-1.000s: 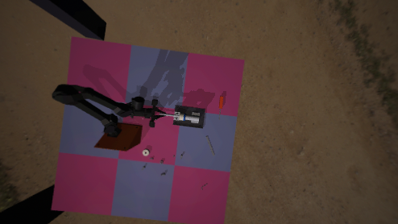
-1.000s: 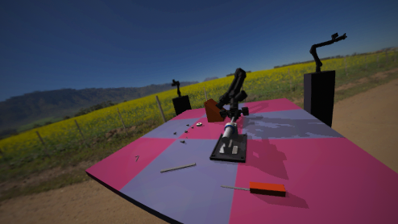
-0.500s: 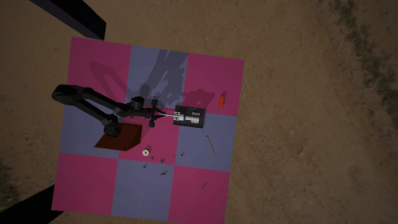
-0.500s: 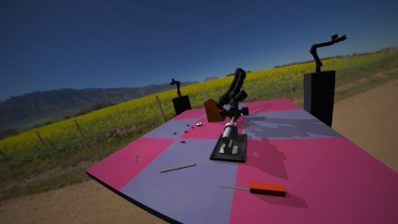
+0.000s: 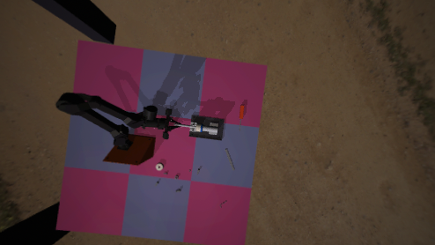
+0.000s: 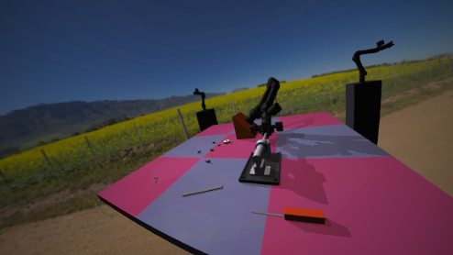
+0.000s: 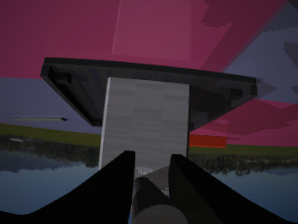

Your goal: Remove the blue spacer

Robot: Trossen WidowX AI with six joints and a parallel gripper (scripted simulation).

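Note:
My gripper is shut on the thin grey shaft, whose near end sticks back between the fingers. The pale housing stands on a black base, and its grey block face fills the middle of the wrist view. The blue spacer shows as a narrow band in line with the shaft, against the pale housing. The other spacers are too small to tell apart. The wrist view does not show the blue spacer.
An orange-handled screwdriver and a grey rod lie beyond the base. A white ring and several small screws lie to one side. A red-brown wedge block stands near the arm.

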